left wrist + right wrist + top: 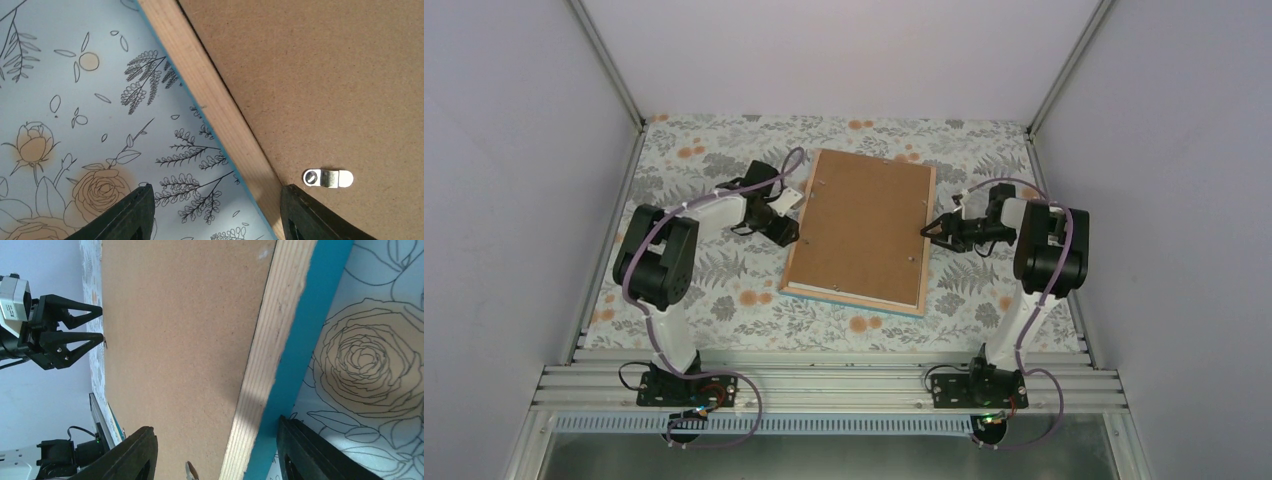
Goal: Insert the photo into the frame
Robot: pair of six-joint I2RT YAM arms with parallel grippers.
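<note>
Top external: frame (pixel 852 296) face-down, long axis away from me, board (pixel 859 225) on.
Photo: I can't see it.
Claws: left claw (pixel 216 189), right claw (pixel 215 425) both apart — each astride a long edge.

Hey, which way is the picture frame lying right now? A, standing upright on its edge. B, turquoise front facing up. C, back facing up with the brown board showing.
C: the frame lies flat, its wood back rail and the brown backing board with a metal clip facing up.
</note>
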